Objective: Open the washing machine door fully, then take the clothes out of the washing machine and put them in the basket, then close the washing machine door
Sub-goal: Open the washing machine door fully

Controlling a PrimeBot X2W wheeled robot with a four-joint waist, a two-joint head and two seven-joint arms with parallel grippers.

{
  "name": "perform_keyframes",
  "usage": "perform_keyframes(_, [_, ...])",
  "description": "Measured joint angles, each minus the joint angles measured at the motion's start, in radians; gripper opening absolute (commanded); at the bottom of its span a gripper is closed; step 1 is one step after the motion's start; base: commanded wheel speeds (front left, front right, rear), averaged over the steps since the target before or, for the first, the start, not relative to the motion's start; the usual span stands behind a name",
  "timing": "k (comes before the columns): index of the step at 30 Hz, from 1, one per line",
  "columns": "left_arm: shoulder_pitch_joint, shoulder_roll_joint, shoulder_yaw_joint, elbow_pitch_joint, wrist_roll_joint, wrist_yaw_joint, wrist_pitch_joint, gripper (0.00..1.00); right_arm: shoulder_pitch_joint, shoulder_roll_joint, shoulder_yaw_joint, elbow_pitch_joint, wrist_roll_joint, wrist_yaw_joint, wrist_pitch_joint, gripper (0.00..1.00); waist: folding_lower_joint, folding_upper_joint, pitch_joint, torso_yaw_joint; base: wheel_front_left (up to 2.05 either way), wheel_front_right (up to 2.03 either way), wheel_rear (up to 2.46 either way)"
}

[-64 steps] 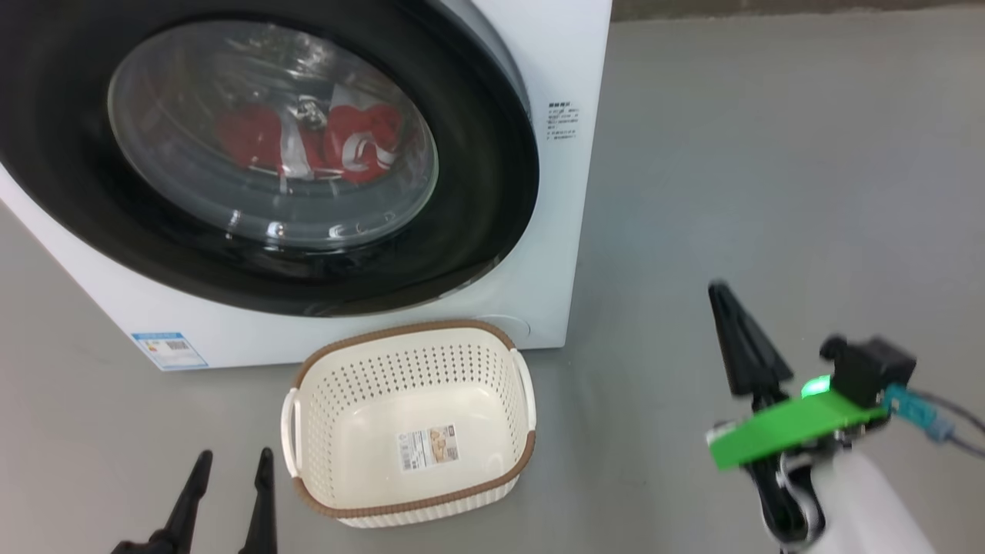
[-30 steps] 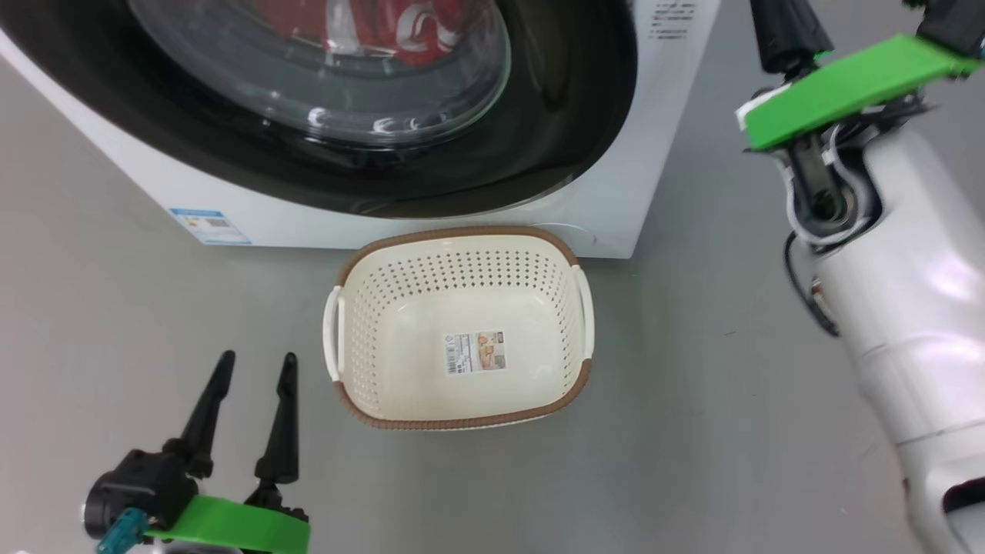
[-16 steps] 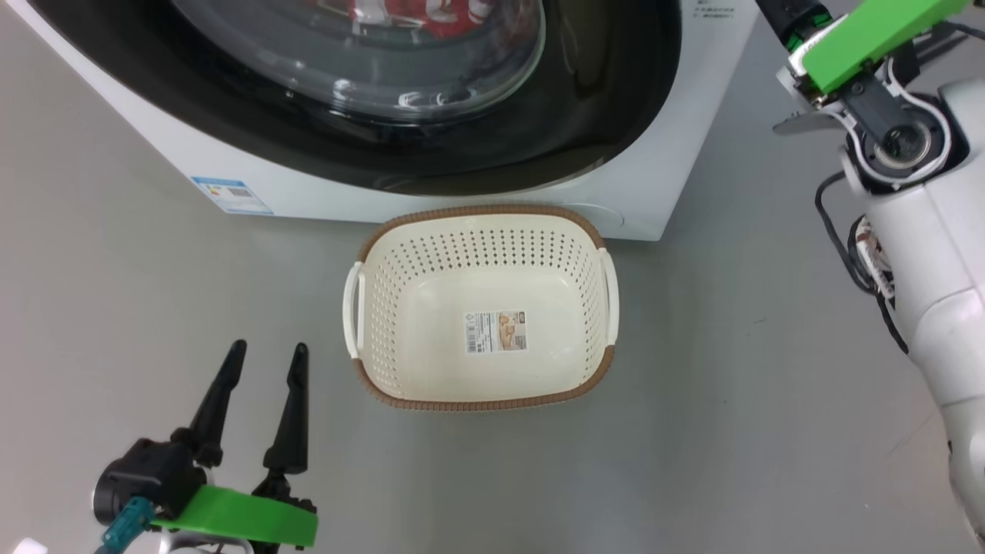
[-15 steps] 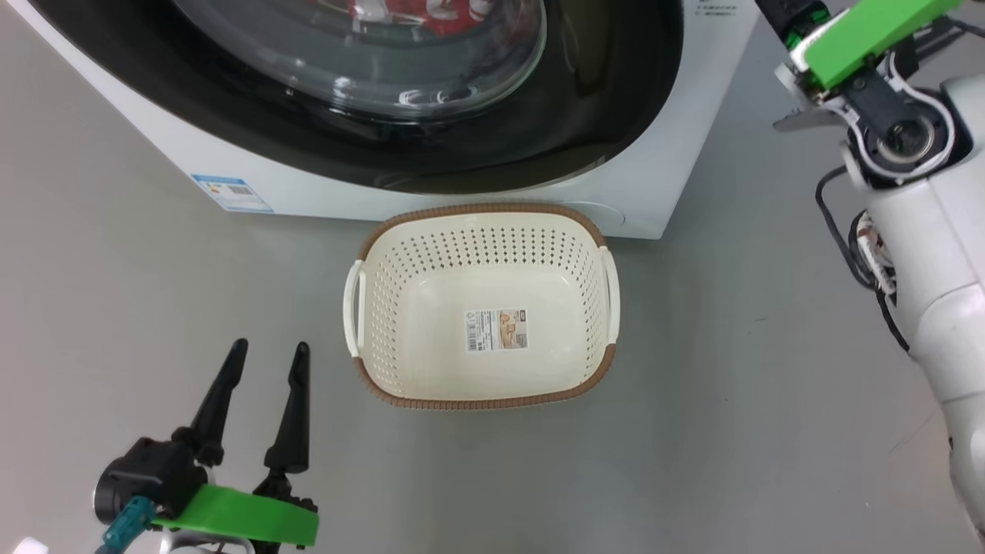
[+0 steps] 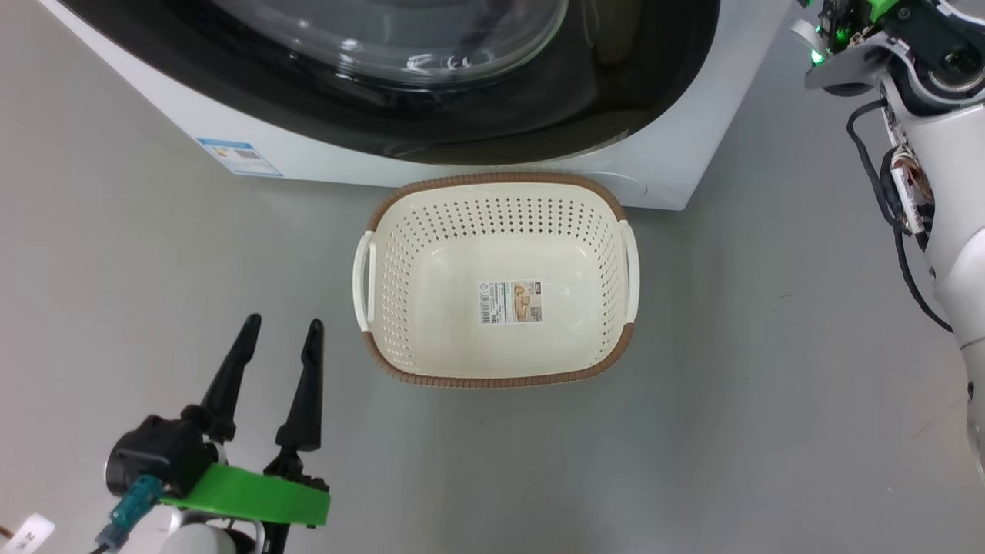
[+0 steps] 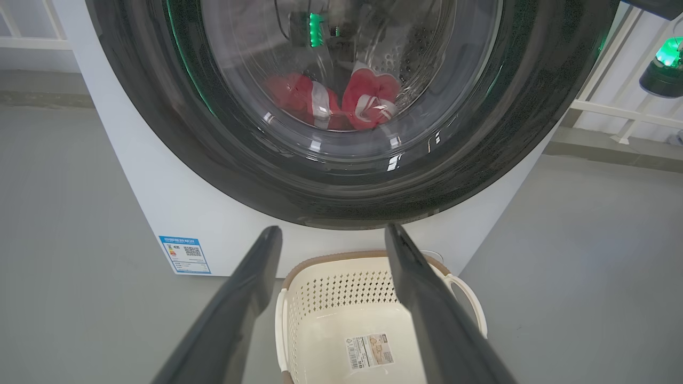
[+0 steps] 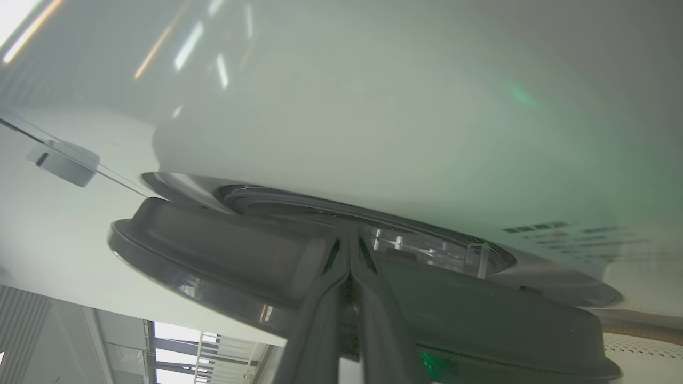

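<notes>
1. The floor (image 5: 769, 385) is smooth matt grey with a few faint specks, and it runs all around the machine.
2. The washing machine (image 5: 669, 165) stands straight on that floor. It is white, with a blue label sticker (image 5: 238, 156) low on its front.
3. The washing machine door (image 6: 160, 106) stands ajar, and its glossy black rim picks up green glints. Through the glass the clothes (image 6: 368, 101), red with white stripes, sit low in the steel drum.
4. The basket (image 5: 500, 381) rests on the floor just before the machine, below the door's lower edge. Whether its far rim touches the white front I cannot tell. A paper label (image 5: 511, 301) shows on its bottom.
5. The left gripper (image 5: 283, 320) is high over the floor, to the left of the basket and apart from it. Its fingers are released and spread wide, gripping nothing and pointing toward the machine.
6. The right gripper (image 7: 349, 237) has its fingers clenched tight together, with the tips at the edge of the door's rim by the gap to the white front. I cannot tell whether they touch. Its pale forearm (image 5: 954, 231) rises at the head view's upper right.
7. Beyond the machine's right side stands a white railing (image 6: 603, 106) above a darker floor strip. Bright windows (image 7: 176, 346) show in the right wrist view's lower left
</notes>
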Motion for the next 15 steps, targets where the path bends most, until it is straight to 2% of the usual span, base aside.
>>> perform_keyframes(15, [-0.03, -0.004, -0.013, -0.001, -0.003, 0.0, 0.0, 1.0, -0.057, 0.009, 0.009, 0.1, 0.02, 0.0, 0.096, 0.0, 0.0, 0.0, 0.025, 0.018, 0.0, 0.0, 0.0])
